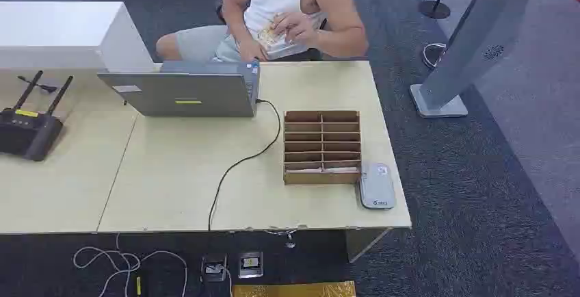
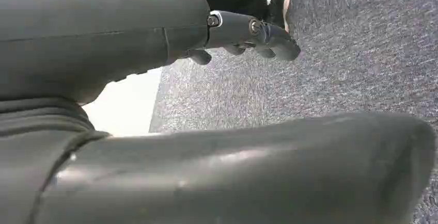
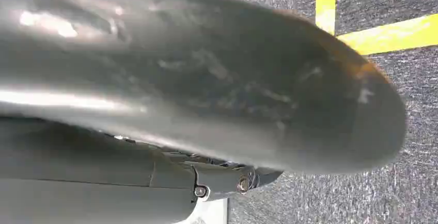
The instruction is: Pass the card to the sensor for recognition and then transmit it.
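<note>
Both arms hang low beside the robot's body, their wrist cameras looking at the floor, which suggests the task has not begun. The left hand (image 2: 248,35) holds nothing, its dark, smooth fingers (image 2: 274,41) gently curled and apart over speckled grey carpet (image 2: 361,53). The right hand (image 3: 227,180) shows as little more than jointed metal at the edge of a glossy grey cover, so I cannot tell whether it is wide or closed; yellow floor tape (image 3: 382,33) crosses the carpet beyond it. Up on the pale wooden worktop (image 1: 178,174), a brown cardboard organiser (image 1: 321,146) with slotted rows sits near the right edge, and light slips that may be cards lie in its nearest slots, placed within reach of the right arm. Touching its corner is a flat, rounded silver-grey sensor (image 1: 376,185), presumably set close so a card need travel only a short way. A dark cable (image 1: 236,167) runs from the grey laptop (image 1: 185,92) off the front edge. A black router (image 1: 27,129) with antennas stands at far left. A seated person (image 1: 287,16) across the worktop holds a small patterned card, probably waiting to hand it over.
</note>
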Robot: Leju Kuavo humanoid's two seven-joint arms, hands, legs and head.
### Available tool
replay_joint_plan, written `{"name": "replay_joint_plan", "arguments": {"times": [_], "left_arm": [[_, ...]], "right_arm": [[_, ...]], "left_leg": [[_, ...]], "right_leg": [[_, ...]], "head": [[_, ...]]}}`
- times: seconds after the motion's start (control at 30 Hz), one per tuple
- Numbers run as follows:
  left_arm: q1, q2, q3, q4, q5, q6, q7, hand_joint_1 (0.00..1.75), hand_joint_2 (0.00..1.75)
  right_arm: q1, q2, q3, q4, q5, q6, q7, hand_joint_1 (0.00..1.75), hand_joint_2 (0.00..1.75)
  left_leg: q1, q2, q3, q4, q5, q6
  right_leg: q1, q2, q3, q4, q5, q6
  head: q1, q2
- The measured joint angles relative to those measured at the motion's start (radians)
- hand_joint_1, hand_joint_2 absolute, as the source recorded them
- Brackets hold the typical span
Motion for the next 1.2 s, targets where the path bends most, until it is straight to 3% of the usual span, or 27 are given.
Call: {"name": "replay_joint_plan", "arguments": {"times": [0.83,1.1,1.2], "left_arm": [[-0.004,-0.002,0.0,0.0,-0.013,-0.014,-0.041,0.0,0.0],[-0.005,-0.001,0.0,0.0,-0.012,-0.013,-0.06,0.0,0.0],[-0.005,-0.001,0.0,0.0,-0.012,-0.013,-0.077,0.0,0.0]], "right_arm": [[0.002,-0.003,0.0,0.0,-0.019,0.0,0.005,0.0,0.0],[-0.006,-0.02,-0.002,0.0,-0.098,-0.108,0.011,0.0,0.0],[-0.028,-0.039,-0.025,0.0,-0.203,-0.201,-0.014,0.0,0.0]], "left_leg": [[0.0,0.0,0.0,0.0,0.0,0.0],[0.0,0.0,0.0,0.0,0.0,0.0],[-0.001,0.0,0.0,0.0,0.0,0.0]], "right_leg": [[0.0,0.0,0.0,0.0,0.0,0.0],[0.0,0.0,0.001,0.0,0.0,0.0],[-0.001,0.0,0.0,0.0,0.0,0.0]], "head": [[0.0,0.0],[0.0,0.0],[-0.001,0.0]]}}
